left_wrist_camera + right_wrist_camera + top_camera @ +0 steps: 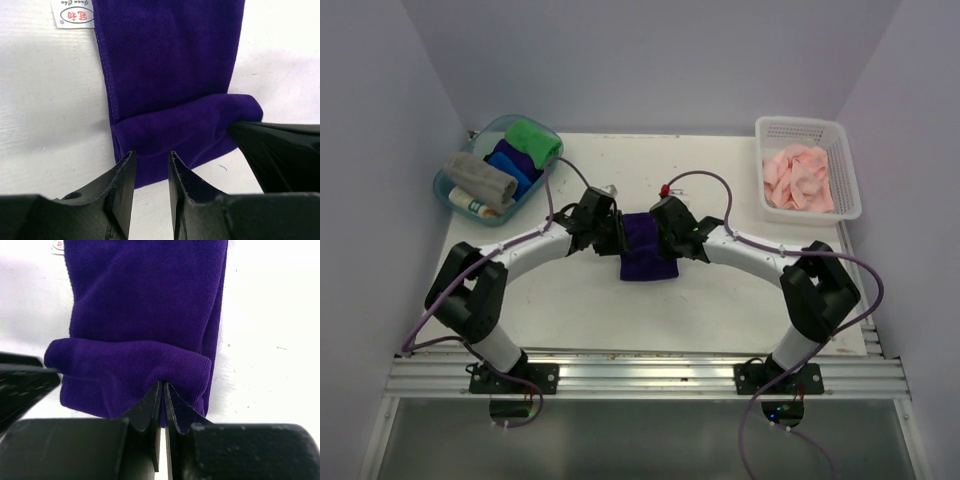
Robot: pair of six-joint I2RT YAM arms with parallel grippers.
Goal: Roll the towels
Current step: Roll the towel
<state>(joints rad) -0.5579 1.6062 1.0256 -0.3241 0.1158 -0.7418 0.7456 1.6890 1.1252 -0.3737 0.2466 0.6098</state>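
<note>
The table [720, 315] was white and took up most of my overhead view. The left arm [515, 255] and the right arm [760, 250] curved inward over it and met near its middle.

At the far right corner stood a white mesh basket [800, 123] with pale pink towels [798, 180] heaped loosely inside. At the far left corner sat a teal bin [490, 128] holding rolled cloths: a grey roll [480, 178] at its near end, a blue one [510, 165] in the middle and a green one [533, 143] at its far end.

The dark purple towel [648, 250] lay flat on the table between the two wrists, folded into a long strip. Its end nearest the wrist cameras was turned over onto itself in a soft first fold [185, 125].

From the right wrist camera I saw the right jaws pressed nearly together, pinching the edge of that fold near its right side. From the left wrist camera I saw the left jaws standing a narrow gap apart at the towel's end, below the fold. I saw only towel and bare table through the gap and nothing gripped between them.

A small white label [73, 14] with red print stuck out from the strip's far left corner.
</note>
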